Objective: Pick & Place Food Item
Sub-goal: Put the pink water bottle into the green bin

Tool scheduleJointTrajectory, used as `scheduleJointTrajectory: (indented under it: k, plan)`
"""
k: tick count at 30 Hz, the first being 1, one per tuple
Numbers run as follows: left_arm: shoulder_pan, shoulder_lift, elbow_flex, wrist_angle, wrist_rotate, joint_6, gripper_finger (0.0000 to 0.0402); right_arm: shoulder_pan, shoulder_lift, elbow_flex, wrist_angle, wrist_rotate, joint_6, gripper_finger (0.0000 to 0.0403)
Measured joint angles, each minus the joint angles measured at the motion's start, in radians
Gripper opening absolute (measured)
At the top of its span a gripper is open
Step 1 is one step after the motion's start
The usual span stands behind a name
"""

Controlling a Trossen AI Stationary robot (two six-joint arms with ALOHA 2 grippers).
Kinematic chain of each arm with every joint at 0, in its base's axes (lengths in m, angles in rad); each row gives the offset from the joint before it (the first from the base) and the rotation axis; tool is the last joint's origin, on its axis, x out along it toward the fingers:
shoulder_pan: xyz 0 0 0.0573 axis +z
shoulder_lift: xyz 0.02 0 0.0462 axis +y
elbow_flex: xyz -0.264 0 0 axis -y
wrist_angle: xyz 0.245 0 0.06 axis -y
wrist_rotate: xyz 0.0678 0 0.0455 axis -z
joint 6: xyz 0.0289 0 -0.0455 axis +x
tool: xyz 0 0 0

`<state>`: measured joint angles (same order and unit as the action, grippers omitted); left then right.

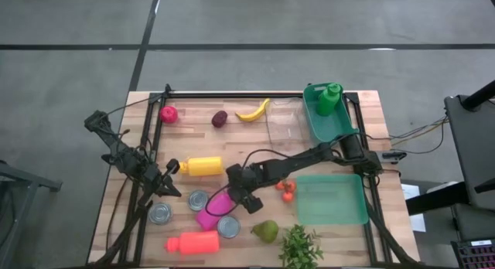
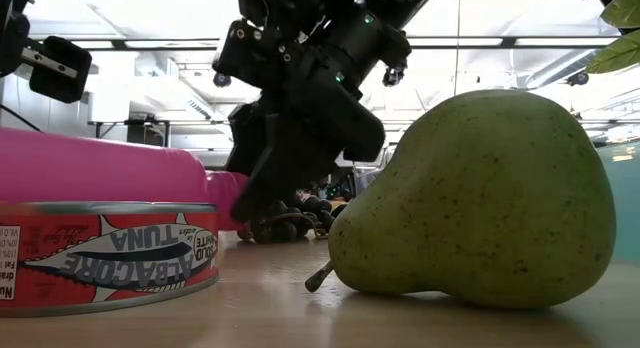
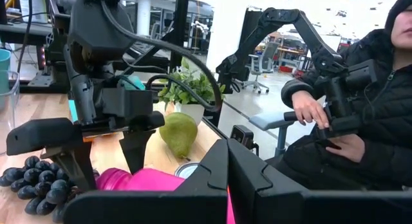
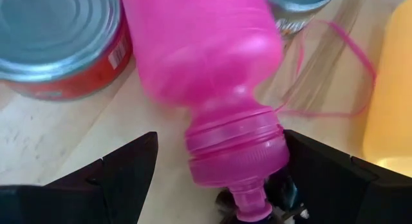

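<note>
Grapes [image 3: 29,179], a dark, loose bunch of small round berries, lie near the middle of the surface, just beside the cap [image 4: 235,153] of the toppled pink bottle [image 4: 206,63]. The right gripper [image 1: 240,198] hangs there with its jaws open astride that cap. If they close now, they would likely pinch the cap, not the fruit, or roll the bottle and bruise the berries (the left gripper [image 1: 166,180] waits at the left, jaws closed on nothing).
</note>
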<state>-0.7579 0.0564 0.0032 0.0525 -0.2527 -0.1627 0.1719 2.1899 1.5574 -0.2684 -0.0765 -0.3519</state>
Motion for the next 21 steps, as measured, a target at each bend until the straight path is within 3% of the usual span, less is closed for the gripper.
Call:
scheduleJointTrajectory:
  k: [21]
  plan:
    - [0.0,0.0,0.0,0.0,0.0,0.0,0.0,0.0,-0.001,-0.002,0.017,0.027,0.003,0.0327]
